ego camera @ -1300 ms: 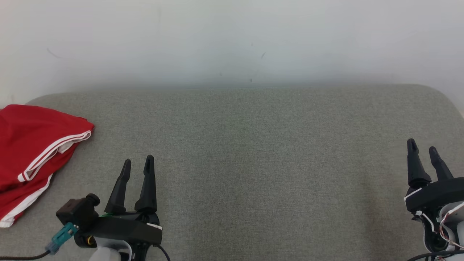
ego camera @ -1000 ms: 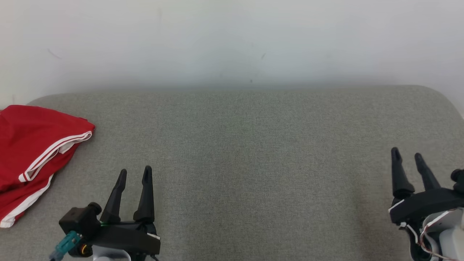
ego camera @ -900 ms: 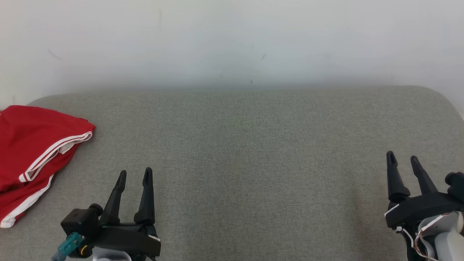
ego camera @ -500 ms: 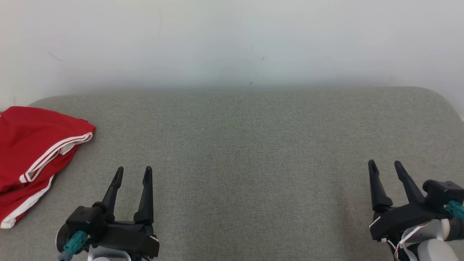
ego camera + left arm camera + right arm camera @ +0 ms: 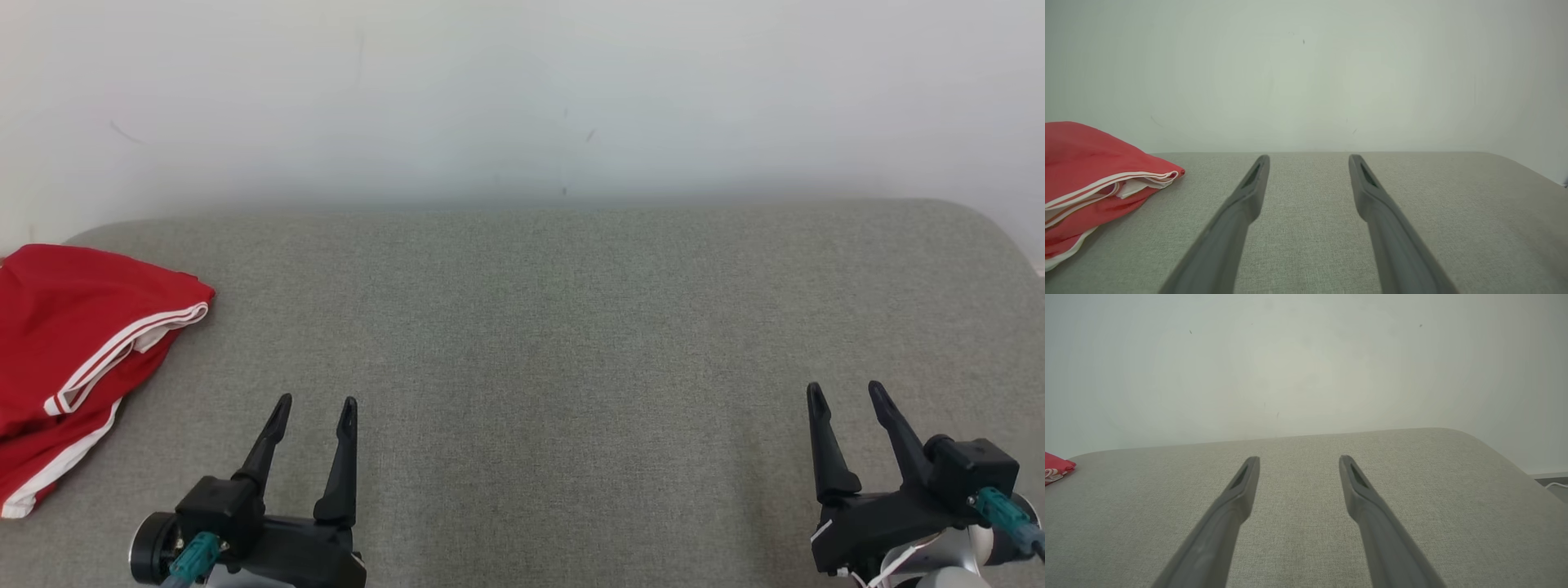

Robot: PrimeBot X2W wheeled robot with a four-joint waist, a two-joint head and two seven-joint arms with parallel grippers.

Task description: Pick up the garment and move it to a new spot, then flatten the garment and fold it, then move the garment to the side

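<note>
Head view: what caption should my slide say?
Red garment lies far left on gray surface; left tool and right tool open, empty.

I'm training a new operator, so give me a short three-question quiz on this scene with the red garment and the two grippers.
1. True or false: the garment lies at the cushion's right end.
2. The left gripper has its jaws: A) shut on the garment, B) open and empty, C) shut on nothing.
3. Fill in: the garment is red with ___ trim.
Key: 1 false, it lies at the left end; 2 B; 3 white.
</note>
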